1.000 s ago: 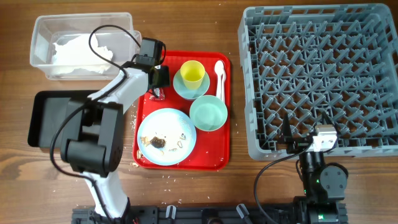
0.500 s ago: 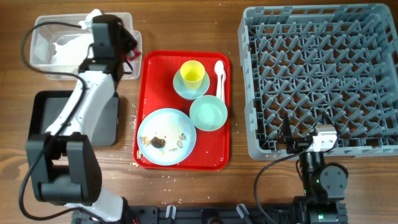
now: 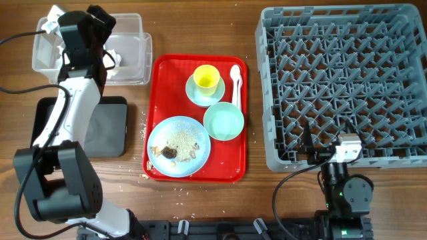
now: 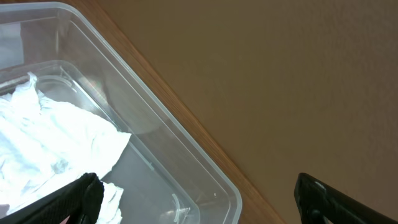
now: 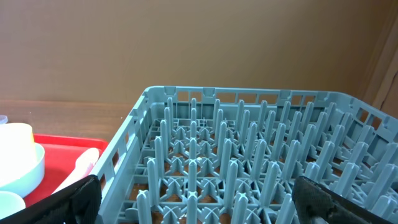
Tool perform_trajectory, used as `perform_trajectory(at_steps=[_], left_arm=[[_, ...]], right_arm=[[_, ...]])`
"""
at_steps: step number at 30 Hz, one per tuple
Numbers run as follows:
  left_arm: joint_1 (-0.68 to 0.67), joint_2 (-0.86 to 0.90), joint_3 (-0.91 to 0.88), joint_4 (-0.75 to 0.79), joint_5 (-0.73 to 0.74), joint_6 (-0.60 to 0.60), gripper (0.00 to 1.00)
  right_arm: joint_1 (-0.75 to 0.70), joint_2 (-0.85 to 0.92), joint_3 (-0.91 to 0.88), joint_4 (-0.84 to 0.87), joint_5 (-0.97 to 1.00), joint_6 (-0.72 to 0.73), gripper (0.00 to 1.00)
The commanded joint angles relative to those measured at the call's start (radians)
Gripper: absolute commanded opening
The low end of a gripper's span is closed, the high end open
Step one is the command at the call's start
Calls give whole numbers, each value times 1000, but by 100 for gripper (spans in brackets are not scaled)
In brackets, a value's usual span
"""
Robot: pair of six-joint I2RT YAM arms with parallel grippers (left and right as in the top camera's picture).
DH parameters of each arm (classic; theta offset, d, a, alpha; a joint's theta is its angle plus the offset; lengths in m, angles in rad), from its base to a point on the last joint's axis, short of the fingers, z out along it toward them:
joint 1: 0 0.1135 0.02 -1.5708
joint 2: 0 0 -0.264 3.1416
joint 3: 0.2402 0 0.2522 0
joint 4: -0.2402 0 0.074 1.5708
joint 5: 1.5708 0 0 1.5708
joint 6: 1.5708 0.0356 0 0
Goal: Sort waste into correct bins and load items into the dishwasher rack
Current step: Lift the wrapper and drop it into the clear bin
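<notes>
My left gripper [image 3: 103, 19] hangs open over the clear tub [image 3: 137, 50] at the far left, with nothing between its fingers. The left wrist view shows the gripper [image 4: 199, 205] above the tub's rim [image 4: 186, 140], with the crumpled white napkin [image 4: 50, 137] lying inside. On the red tray [image 3: 160, 73] are the yellow cup [image 3: 206, 77] on the light blue saucer [image 3: 197, 95], the mint-green bowl [image 3: 223, 122], the white spoon [image 3: 235, 83] and the larger plate [image 3: 179, 133] with white crumbs and brown lumps [image 3: 170, 153]. My right gripper [image 5: 196, 199] stands open at the near edge of the grey rack [image 3: 347, 80].
The shallow black tray [image 3: 110, 127] lies just below the clear tub, partly under my left arm. A few crumbs are scattered on the wood by the red tray's left and front edges. The rack fills the right side of the table.
My left arm swung from the red tray's upper left edge up over the clear tub, and its gripper went from shut to open. The right arm has not moved.
</notes>
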Motion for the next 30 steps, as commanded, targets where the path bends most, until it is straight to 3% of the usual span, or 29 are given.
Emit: perform_trajectory(at_steps=[1, 7, 23, 26, 28, 30], left_arm=[[3, 2, 2, 4, -9, 5, 100], [3, -64, 2, -57, 6, 5, 100], [3, -392, 2, -463, 6, 5, 100], [3, -409, 2, -505, 6, 5, 93], [3, -408, 2, -576, 11, 5, 80], [3, -408, 2, -636, 13, 5, 79]], right_arm=[[-4, -4, -2, 6, 1, -11, 100], [-4, -4, -2, 6, 1, -11, 100], [-4, -4, -2, 6, 1, -11, 100], [-4, -4, -2, 6, 1, -11, 100], [-4, -4, -2, 6, 1, -11, 100], [-4, -4, -2, 6, 1, -11, 100]])
